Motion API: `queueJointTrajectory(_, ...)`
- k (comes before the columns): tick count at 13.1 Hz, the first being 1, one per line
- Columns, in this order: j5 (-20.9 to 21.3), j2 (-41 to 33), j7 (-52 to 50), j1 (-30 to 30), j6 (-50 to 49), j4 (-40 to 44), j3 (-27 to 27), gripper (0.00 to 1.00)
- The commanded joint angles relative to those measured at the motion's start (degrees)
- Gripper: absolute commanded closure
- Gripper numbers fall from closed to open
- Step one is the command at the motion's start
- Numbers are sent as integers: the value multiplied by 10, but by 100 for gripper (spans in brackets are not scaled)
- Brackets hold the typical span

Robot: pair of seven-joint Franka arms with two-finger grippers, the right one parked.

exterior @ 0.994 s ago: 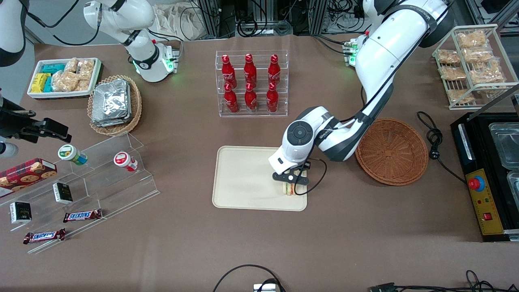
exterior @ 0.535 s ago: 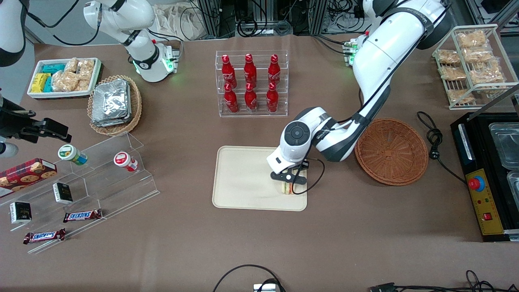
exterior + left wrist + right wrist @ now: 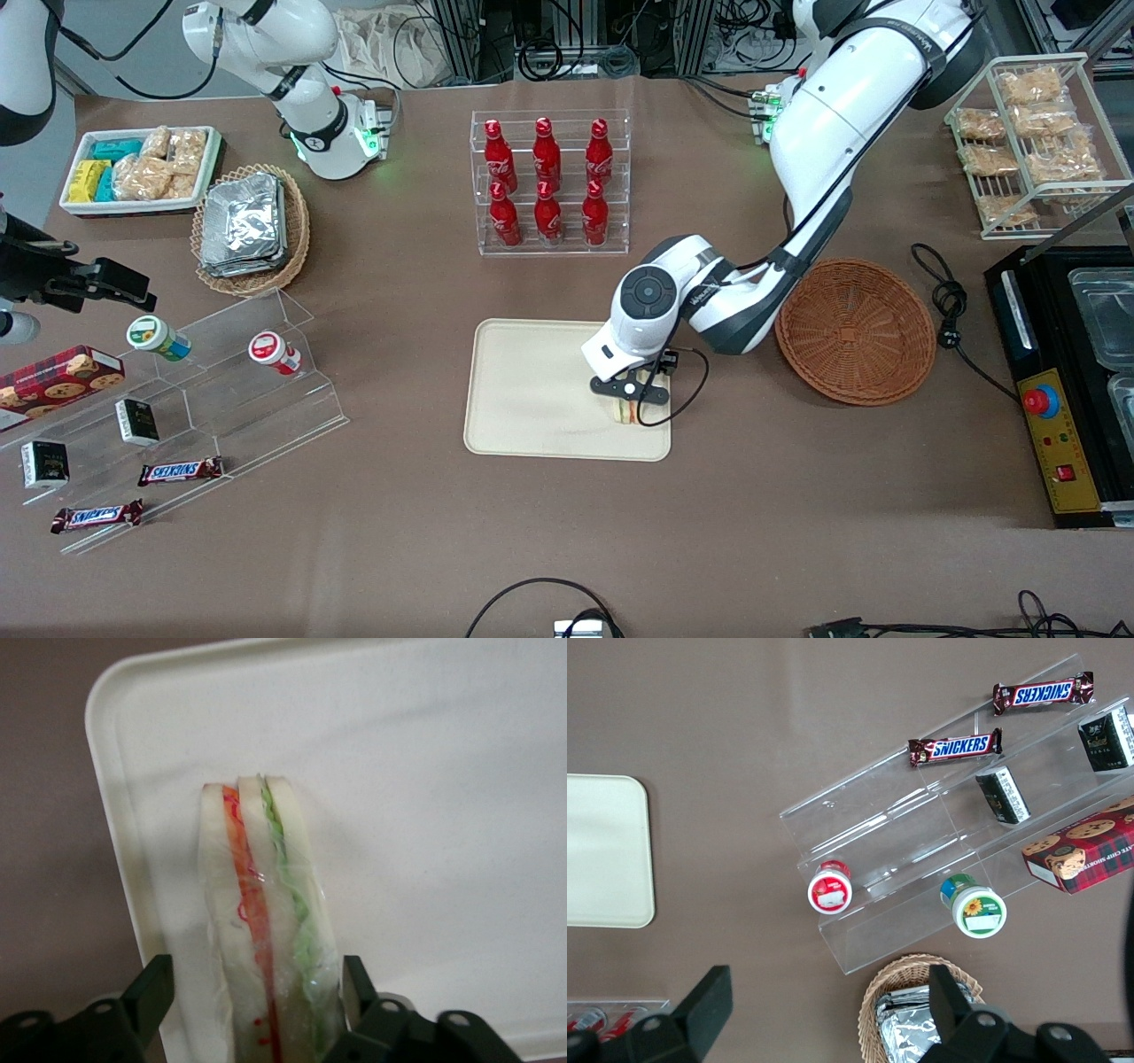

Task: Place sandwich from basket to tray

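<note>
Now sandwich [image 3: 266, 921] on tray [image 3: 532, 390], end effector [image 3: 257, 1001] straddling

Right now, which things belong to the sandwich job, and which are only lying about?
Job: sandwich standing on the tray, between the open gripper fingers; emptied basket.

Lying about: cola bottles, foil packs, Snickers bars, cookie box.

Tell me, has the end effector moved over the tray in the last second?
No, the end effector, around the sandwich, stayed in about the same place over the tray.
</note>
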Motion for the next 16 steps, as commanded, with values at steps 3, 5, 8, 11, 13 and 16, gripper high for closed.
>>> queueJointTrajectory(3, 10, -19, -57, -5, -118, 83, 3, 0)
queueJointTrajectory(5, 10, -23, -64, -4, -172, 126, 6, 0)
queueJointTrajectory(8, 10, -54, -97, 26, -211, 144, 20, 0)
queueJointTrajectory(11, 5, -92, -86, 80, -275, 139, 19, 0)
queueJointTrajectory(13, 3, -110, -85, 103, -290, 138, 18, 0)
queueJointTrajectory(16, -2, -126, -86, 131, -291, 138, 16, 0)
